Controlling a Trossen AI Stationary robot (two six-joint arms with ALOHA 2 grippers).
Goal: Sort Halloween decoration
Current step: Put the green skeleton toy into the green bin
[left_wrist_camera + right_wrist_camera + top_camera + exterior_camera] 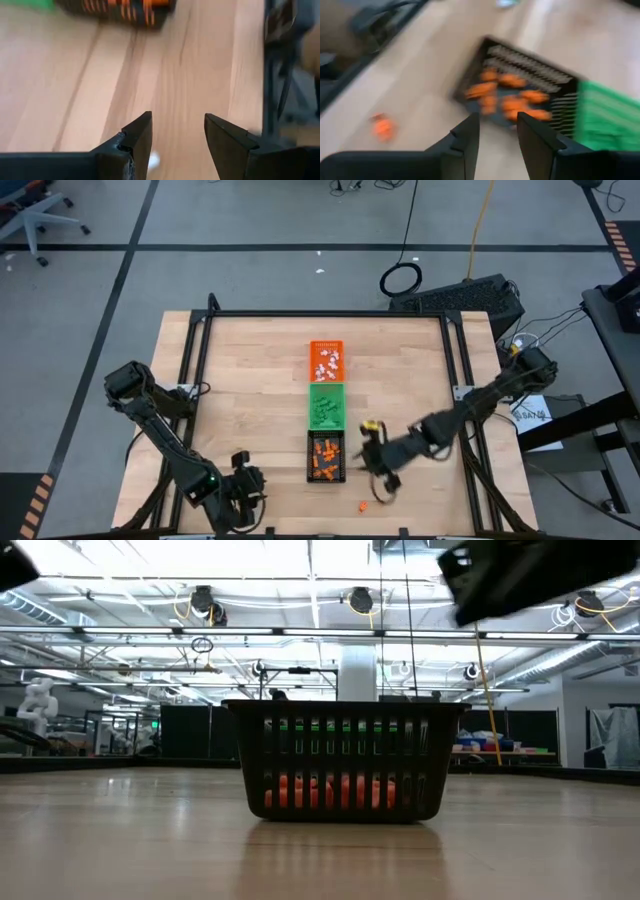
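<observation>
Three small trays stand in a column at mid-table: an orange tray (326,361) with white trinkets, a green tray (326,404) with green ones, and a black tray (326,457) (520,95) with orange ones. One loose orange trinket (362,506) (382,127) lies on the wood near the near edge. My right gripper (384,477) (497,132) hovers open just right of the black tray, holding nothing. My left gripper (243,472) (177,135) is open over bare wood left of the black tray; a small white speck (154,160) shows by one finger.
Black frame rails (200,350) run along the table's left, right and far sides. The wood left and right of the tray column is bare. In the low view the black tray (340,765) stands in the middle, with a dark arm (530,575) above it on the right.
</observation>
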